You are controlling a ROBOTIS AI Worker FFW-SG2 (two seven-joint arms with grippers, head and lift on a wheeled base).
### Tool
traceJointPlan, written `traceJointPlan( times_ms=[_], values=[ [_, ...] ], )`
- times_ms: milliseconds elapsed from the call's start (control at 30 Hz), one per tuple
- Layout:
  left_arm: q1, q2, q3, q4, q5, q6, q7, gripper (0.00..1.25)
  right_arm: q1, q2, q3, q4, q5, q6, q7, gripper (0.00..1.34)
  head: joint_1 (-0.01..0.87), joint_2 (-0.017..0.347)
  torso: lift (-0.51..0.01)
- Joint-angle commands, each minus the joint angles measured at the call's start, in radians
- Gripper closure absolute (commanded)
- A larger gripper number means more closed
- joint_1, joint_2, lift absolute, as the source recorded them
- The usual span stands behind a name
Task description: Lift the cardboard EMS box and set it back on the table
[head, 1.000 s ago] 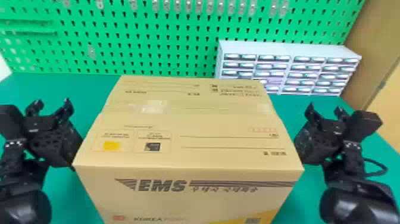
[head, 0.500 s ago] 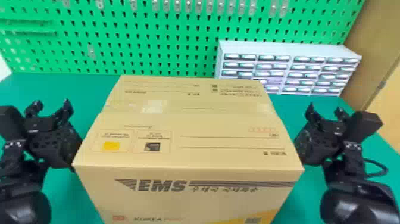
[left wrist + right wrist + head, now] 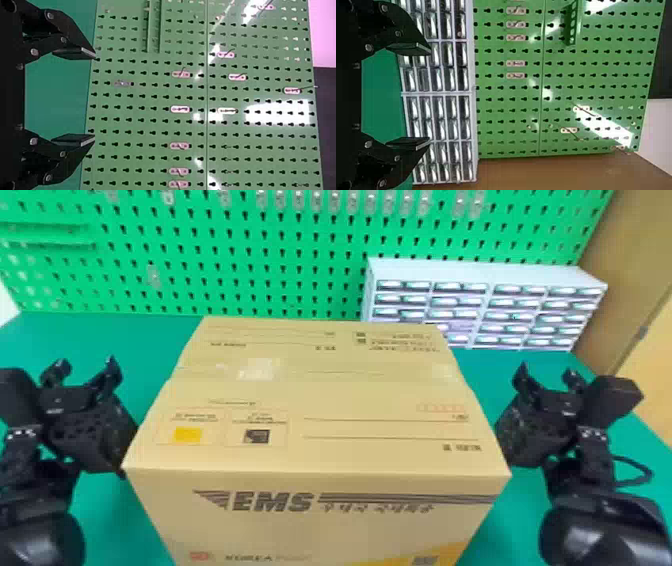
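Observation:
The closed cardboard EMS box point(image 3: 320, 450) fills the middle of the head view, upright, its printed front facing me. My left gripper point(image 3: 85, 372) is at the box's left side, its body against or very near the cardboard, fingers pointing forward. On the right side my right gripper point(image 3: 547, 380) stands in the same way, close to the box wall. In the left wrist view, the left gripper point(image 3: 93, 97) is open with nothing between its fingers. The right gripper point(image 3: 430, 95) is likewise spread and holds nothing in the right wrist view. The box's underside is hidden.
The green table point(image 3: 90, 335) runs back to a green pegboard point(image 3: 280, 250) with small hooks. A white drawer cabinet point(image 3: 480, 270) stands at the back right, behind the box. A brown panel point(image 3: 620, 255) borders the right side.

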Motion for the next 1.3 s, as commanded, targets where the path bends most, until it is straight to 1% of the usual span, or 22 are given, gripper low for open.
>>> traceJointPlan(
  times_ms=[0, 1267],
  values=[
    [0.0, 0.0, 0.001, 0.0, -0.001, 0.001, 0.0, 0.51, 0.001, -0.003, 0.001, 0.0, 0.001, 0.0, 0.0, 0.47, 0.678, -0.015, -0.095],
    [0.001, 0.0, 0.002, -0.005, -0.001, 0.001, 0.0, 0.51, 0.0, 0.0, -0.001, 0.0, -0.007, 0.0, 0.0, 0.47, 0.678, -0.015, -0.095]
  ],
)
